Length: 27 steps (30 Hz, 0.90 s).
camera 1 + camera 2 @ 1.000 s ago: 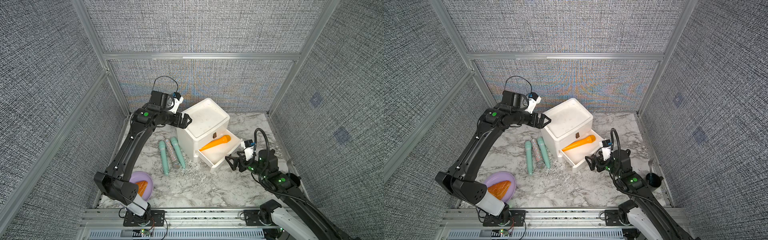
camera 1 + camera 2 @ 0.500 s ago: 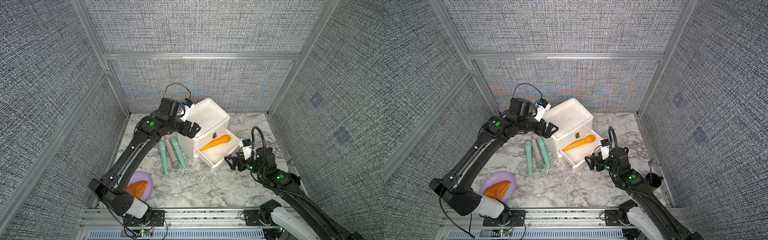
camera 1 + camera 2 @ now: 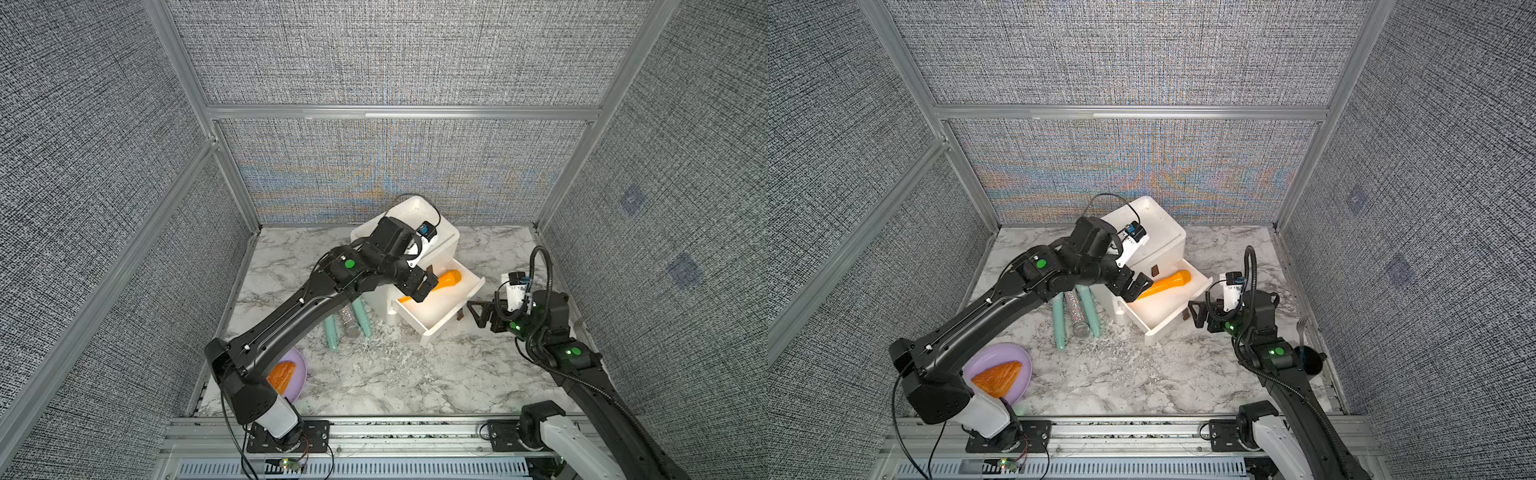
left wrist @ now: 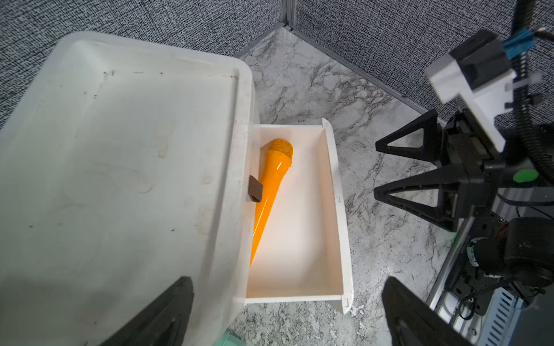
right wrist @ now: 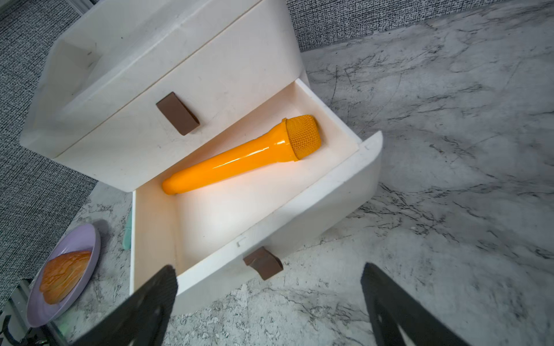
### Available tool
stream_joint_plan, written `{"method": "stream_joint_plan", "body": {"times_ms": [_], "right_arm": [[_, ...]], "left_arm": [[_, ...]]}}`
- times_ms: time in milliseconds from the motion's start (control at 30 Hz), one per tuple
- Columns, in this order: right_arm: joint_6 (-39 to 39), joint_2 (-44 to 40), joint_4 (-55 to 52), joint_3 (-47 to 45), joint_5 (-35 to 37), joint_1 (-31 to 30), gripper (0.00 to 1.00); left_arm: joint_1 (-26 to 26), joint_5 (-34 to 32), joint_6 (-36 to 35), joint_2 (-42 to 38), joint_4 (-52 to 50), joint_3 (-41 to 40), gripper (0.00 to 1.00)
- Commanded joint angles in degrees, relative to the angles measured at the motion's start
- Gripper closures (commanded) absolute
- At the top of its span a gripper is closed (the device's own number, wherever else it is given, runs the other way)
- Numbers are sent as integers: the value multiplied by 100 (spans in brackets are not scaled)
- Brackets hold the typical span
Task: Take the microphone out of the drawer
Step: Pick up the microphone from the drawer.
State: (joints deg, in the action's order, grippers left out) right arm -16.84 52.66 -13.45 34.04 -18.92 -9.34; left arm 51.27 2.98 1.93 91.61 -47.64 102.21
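Observation:
An orange microphone [image 3: 446, 279] [image 3: 1167, 282] [image 4: 271, 179] [image 5: 239, 158] lies slantwise in the pulled-out lower drawer [image 3: 453, 320] [image 3: 1167, 326] [image 4: 337, 209] [image 5: 269, 221] of a white cabinet [image 3: 440, 237] [image 3: 1158, 224]. My left gripper [image 3: 426, 286] [image 3: 1138, 289] [image 4: 287, 299] hangs open over the drawer's left end, above the microphone's handle and apart from it. Just in front of the drawer's brown handle [image 5: 263, 266], my right gripper [image 3: 476, 314] [image 3: 1194, 311] [image 5: 268, 269] stands open and holds nothing.
Two teal microphones [image 3: 1059, 320] [image 3: 1090, 311] and a glittery silver one [image 3: 1077, 316] lie on the marble table left of the cabinet. A purple plate [image 3: 1023, 374] with a pastry sits front left. A black cup [image 3: 1310, 359] stands by the right wall.
My left arm has swung right, from beside the cabinet's left side to above the open drawer. The right gripper has stayed near the drawer's front.

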Motion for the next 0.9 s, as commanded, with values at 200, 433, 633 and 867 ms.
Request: {"method": "stream_joint_plan", "body": {"times_ms": [200,433,633,867], "right_arm": [[-171,-195,49,-161,-572,953,2],[-186,-298,103,-225,-935,1451,2],[-231,-313,184,-310,-1031,1494,2],[-258,-351,185,-326,-931,1506,2]], "left_arm": [[373,-239,92,808,544,183,22],[446,-372,54,1394,624,374,46],[450,-237,-208,1807,532,612,46],[446,-403,-584,2351,220,1058,52]]}}
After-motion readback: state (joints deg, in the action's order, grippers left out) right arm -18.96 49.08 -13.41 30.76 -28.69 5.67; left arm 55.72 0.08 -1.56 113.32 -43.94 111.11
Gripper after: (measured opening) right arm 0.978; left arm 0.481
